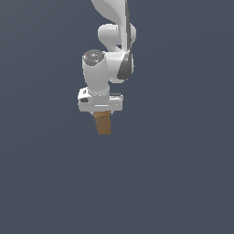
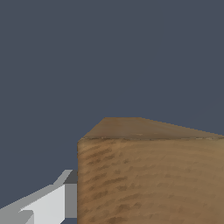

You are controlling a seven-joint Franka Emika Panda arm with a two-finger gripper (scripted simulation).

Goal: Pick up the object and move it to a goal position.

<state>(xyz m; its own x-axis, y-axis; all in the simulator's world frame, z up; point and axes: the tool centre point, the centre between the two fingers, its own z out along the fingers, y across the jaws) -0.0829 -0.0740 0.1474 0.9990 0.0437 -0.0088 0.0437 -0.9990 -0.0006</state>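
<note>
The object (image 1: 103, 124) is a small orange-brown wood-like block, taller than wide. It hangs a little tilted under my white gripper (image 1: 101, 113), near the middle of the exterior view. The gripper is shut on its upper part, and the fingers are mostly hidden behind the block there. In the wrist view the block (image 2: 148, 175) fills the near part of the picture. One white and grey finger (image 2: 50, 203) presses against its side. The other finger is out of view.
A plain dark grey-blue surface (image 1: 183, 183) fills the background in both views. The white arm (image 1: 116, 41) rises above the gripper. No other object or goal marker shows.
</note>
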